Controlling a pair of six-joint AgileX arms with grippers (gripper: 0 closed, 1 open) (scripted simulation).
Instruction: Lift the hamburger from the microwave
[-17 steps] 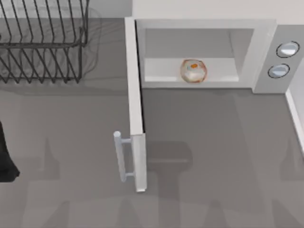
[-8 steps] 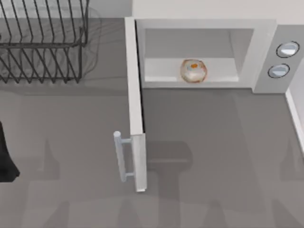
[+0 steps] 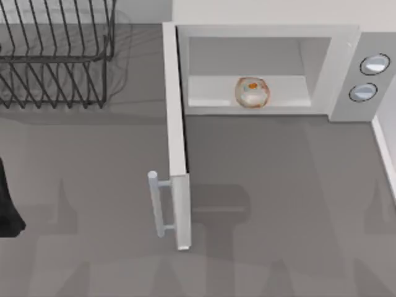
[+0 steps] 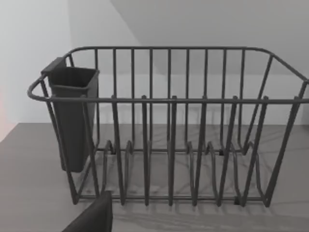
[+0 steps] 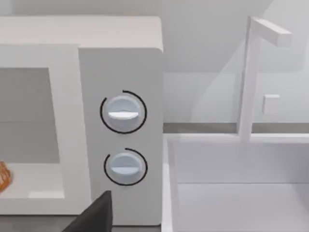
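one hamburger (image 3: 252,92) sits in one open microwave (image 3: 266,31) with two knobs (image 3: 369,77).

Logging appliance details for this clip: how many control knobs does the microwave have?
2. Both sit on the microwave's panel right of the open cavity: the upper knob and the lower knob directly beneath it. Nothing suggests another is hidden.

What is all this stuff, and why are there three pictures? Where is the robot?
These come from a pretend computer kitchen with a two-armed robot. One camera looks down from above. It sees a white microwave with its door swung open and a little hamburger sitting inside. A black wire rack stands at the table's left. The other two cameras ride on the robot's wrists. The left one faces the rack, the right one faces the microwave's two knobs. The dark shape at the left edge is probably the left arm. Nothing is held yet.
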